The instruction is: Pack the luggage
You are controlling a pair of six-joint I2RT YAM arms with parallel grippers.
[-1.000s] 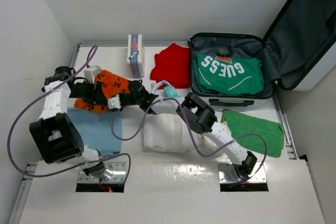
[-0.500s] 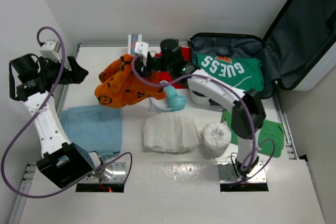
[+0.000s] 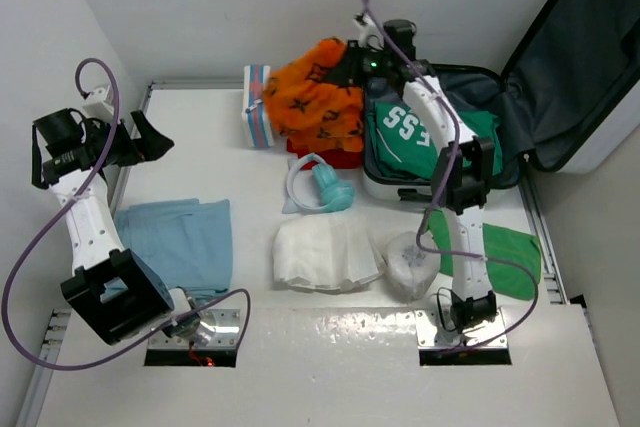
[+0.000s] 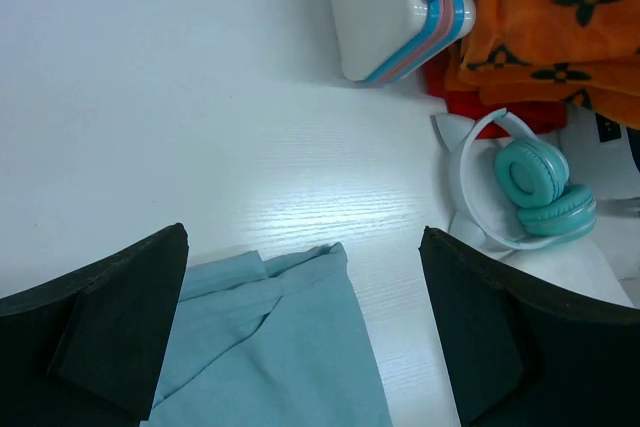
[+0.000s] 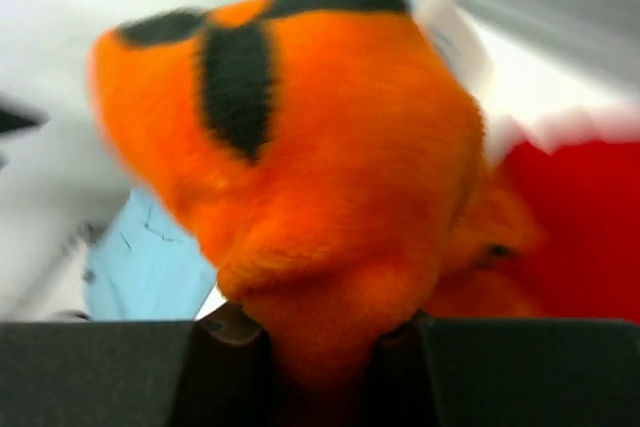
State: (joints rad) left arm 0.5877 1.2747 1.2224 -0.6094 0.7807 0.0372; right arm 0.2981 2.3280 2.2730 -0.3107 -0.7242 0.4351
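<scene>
- orange garment (image 3: pixel 315 97): soft, light and floppy by the look of it; best pinched at a bunched fold.
- luggage (image 3: pixel 575 67): far right, lid open, green shirt (image 3: pixel 470 132) inside. Stiff shell, likely slides if shoved; take it by the rim.
- left gripper (image 4: pixel 304 239): near left, fingers spread wide, empty, above blue cloth (image 4: pixel 270 347).
- right gripper (image 5: pixel 322 355): arm stretched far, clenched on orange garment, which hangs just beside luggage's left rim.

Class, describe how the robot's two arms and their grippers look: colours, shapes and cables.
The left arm and right arm both have white links between chunky black joint housings. A purple cable loops loosely along each. The left gripper and right gripper have flat, matte black fingers.
</scene>
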